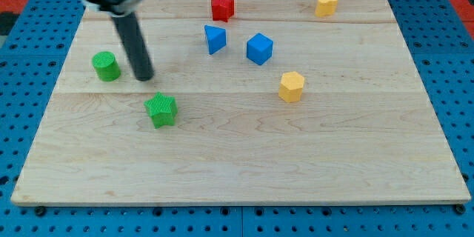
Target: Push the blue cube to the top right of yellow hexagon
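The blue cube (260, 48) sits on the wooden board (244, 155) above the middle. A yellow hexagon (292, 87) lies below and to the right of it, a short gap apart. A second yellow block (326, 4) lies at the view's top right. My tip (145, 78) rests on the board at the left, far to the left of the blue cube, between a green cylinder (107, 67) and a green star (161, 110).
A blue triangular block (215, 39) lies just left of the blue cube. A red star (222, 7) sits above it near the top edge. The board lies on a blue perforated table (452, 59).
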Controlling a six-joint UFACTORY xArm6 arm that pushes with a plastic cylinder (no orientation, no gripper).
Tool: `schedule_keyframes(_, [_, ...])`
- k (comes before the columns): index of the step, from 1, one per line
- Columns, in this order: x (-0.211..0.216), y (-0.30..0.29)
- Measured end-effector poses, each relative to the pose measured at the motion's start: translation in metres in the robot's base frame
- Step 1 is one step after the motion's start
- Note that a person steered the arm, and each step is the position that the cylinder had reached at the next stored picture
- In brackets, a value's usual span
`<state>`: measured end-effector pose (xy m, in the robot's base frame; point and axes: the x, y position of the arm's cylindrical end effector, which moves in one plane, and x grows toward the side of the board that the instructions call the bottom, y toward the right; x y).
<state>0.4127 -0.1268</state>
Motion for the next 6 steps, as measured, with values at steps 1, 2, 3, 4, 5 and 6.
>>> schedule_keyframes(1, [-0.009,0.046])
schedule_keyframes(2, [-0.048,0.068])
schedule_keyframes(3, [-0.063,0.107])
schedule_keyframes(4, [-0.063,0.166])
schedule_keyframes(5, [-0.064,0.213])
schedule_keyframes(6, [-0.087,0.227])
